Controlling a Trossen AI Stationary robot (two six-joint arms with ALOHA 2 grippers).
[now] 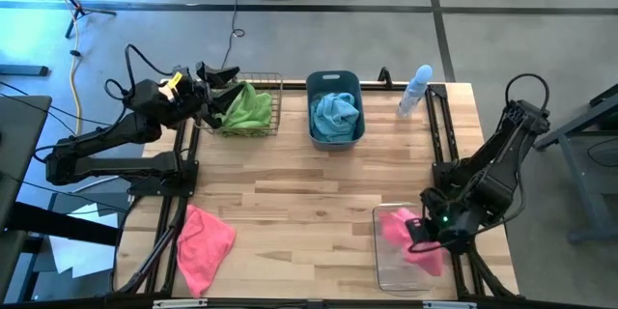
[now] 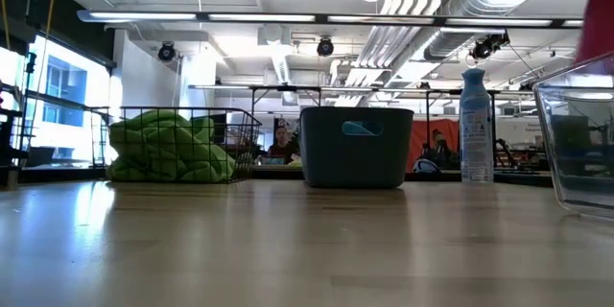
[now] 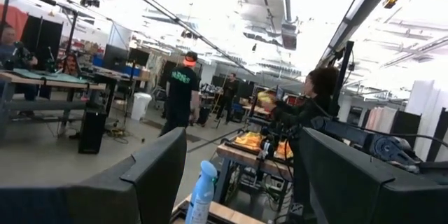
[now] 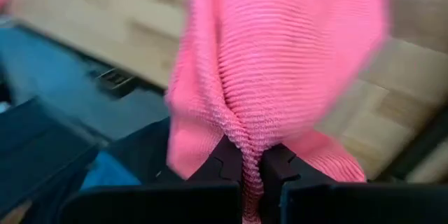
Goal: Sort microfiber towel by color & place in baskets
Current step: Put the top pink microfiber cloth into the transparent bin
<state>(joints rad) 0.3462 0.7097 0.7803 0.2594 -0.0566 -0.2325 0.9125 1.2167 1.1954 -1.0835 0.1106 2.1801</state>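
Right tool [image 1: 417,235]: I read it as clamped on a pink towel [image 4: 280,63], the cloth pinched between its two dark fingertips [image 4: 227,164] in the right wrist view. From above, it sits over the clear plastic bin [image 1: 386,270] at the worktop's [image 1: 309,212] near right corner, with the pink cloth hanging over the bin.

Left tool [image 1: 214,75]: fingers [image 3: 150,171] spread apart and nothing between them; I see it raised beside the far left corner, just above the wire basket's left end.

Copper wire mesh basket [image 1: 272,106]: far edge, left of centre. It holds a bunched lime green towel [image 1: 243,108], which fills the left part of the cage in the low view.

Slate-blue plastic tub [image 1: 322,81]: far edge, centre, just right of the wire basket. A light blue towel [image 1: 335,114] lies crumpled inside.

Second pink towel [image 1: 204,239]: loose on the worktop at the near left corner, partly folded, well apart from every container.

Pale blue spray bottle [image 1: 416,90]: far edge, right of the tub, standing upright in the low view.
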